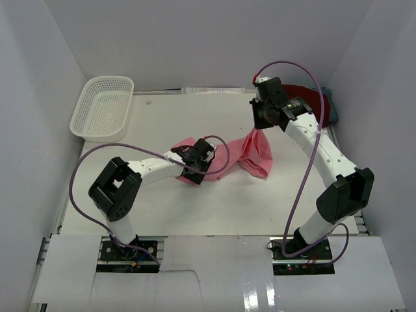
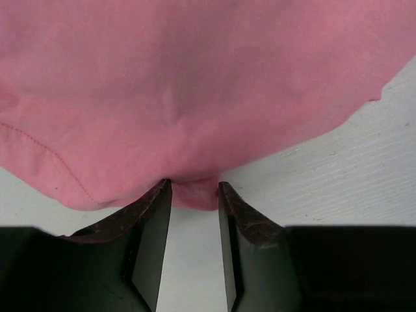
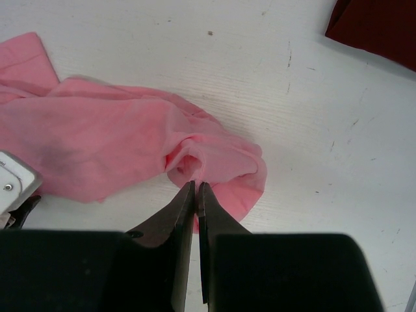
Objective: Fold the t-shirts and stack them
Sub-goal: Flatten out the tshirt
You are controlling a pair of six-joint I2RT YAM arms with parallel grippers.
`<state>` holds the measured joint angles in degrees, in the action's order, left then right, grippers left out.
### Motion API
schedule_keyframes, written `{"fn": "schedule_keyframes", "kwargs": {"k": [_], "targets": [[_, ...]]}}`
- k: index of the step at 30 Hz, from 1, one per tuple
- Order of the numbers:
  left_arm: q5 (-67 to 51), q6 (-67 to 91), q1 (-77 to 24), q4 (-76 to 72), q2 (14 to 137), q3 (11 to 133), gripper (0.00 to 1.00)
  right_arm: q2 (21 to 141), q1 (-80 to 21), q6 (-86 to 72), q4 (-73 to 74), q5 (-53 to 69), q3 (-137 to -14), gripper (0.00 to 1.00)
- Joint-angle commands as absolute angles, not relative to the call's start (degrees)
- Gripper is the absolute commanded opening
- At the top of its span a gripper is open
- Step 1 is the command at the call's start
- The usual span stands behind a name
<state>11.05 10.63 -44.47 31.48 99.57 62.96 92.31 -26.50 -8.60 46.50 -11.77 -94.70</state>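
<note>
The light pink t-shirt (image 1: 250, 153) lies crumpled at the table's middle. My right gripper (image 1: 259, 127) is shut on a bunched fold of it (image 3: 214, 162) and holds that part raised; its jaws (image 3: 195, 185) are pressed together. My left gripper (image 1: 198, 166) sits low on the shirt's left end. Its jaws (image 2: 192, 185) stand a little apart, with a small lobe of pink cloth (image 2: 195, 84) between the tips. The dark red t-shirt (image 1: 312, 97) lies at the back right, also in the right wrist view (image 3: 383, 29). The teal-grey t-shirt (image 1: 333, 107) peeks out beside it.
A white perforated basket (image 1: 104, 107) stands at the back left. White walls close in the table on the left, back and right. The purple cables loop over both arms.
</note>
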Motion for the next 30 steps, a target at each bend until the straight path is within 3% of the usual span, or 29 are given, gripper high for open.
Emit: {"fn": "schedule_keyframes", "kwargs": {"k": [1,4,6,9,14,18,25,26,27,30], "targets": [[8.35,10.55,-43.77,30.67,100.19,64.34,0.45,89.82,-25.93,-8.44,44.3,-11.16,-94.31,0.1],[6.77,10.63,-43.42,30.76,100.9,64.34,0.25,89.56,-25.66,-8.44,44.3,-11.07,-94.13,0.1],[6.07,10.81,-43.5,30.94,100.9,64.34,0.24,89.47,-25.49,-8.44,44.3,-10.99,-93.96,0.11],[5.36,11.25,-43.42,31.38,100.37,64.25,0.31,89.39,-25.31,-8.44,44.21,-10.81,-93.78,0.11],[4.92,11.51,-43.42,31.55,99.32,63.63,0.55,89.38,-25.22,-8.44,43.95,-10.37,-93.52,0.11],[4.4,11.6,-43.5,31.55,100.1,63.28,0.55,89.38,-25.14,-8.44,43.95,-10.37,-93.52,0.11],[2.38,12.56,-41.93,34.27,103.09,64.95,0.3,88.95,-24.96,-8.44,44.03,-10.46,-93.43,0.11],[1.85,12.92,-41.31,34.36,103.1,64.95,0.21,88.86,-24.79,-8.44,44.03,-10.46,-93.43,0.11],[0.89,13.18,-40.53,34.54,102.92,64.86,0.04,88.68,-24.7,-8.44,44.03,-10.46,-93.34,0.11],[-4.12,13.97,-37.71,34.98,102.48,64.51,0.0,88.59,-24.17,-8.35,44.03,-10.55,-93.51,0.11]]}}
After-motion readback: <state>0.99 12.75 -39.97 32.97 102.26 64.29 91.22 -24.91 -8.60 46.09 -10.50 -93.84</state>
